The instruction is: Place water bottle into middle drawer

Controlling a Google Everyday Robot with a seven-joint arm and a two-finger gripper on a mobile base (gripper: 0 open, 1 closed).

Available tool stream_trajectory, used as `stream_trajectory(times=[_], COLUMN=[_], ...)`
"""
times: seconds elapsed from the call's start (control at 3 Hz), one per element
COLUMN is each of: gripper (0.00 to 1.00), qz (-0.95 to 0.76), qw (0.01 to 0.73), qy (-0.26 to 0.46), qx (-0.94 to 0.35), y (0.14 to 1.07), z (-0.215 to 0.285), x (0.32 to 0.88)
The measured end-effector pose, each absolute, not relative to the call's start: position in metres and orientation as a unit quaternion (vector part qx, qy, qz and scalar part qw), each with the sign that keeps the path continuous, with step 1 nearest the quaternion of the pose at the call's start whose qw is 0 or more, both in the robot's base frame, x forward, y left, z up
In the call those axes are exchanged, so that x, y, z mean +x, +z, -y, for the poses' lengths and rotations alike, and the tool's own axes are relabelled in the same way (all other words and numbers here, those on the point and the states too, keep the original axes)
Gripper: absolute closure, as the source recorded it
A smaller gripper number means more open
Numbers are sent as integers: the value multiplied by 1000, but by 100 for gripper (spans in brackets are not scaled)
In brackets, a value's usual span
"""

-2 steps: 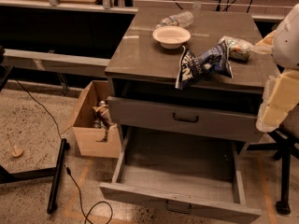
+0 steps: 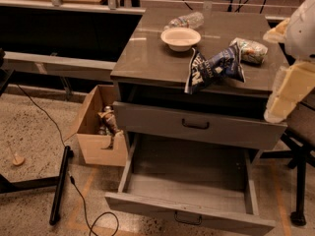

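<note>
Your pincer (image 2: pixel 283 100) hung right of the counter (image 2: pixel 142 58), spread wide; the light, slick water bottle (image 2: pixel 185 20) wanted gripping mid-body.

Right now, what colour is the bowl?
White bowl, camera view, near the bottle; gripper at the right edge.
</note>
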State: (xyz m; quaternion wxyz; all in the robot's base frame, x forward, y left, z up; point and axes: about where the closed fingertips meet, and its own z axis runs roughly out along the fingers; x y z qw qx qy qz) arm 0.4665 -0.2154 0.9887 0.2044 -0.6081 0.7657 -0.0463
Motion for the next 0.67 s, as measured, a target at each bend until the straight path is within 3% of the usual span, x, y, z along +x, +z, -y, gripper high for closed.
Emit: stream_trajectory(times=[0.67], gripper=[0], qz=[-677], qw=[336], qy=[-121], qx=[-643], y=[1024], z=[209], x=[553])
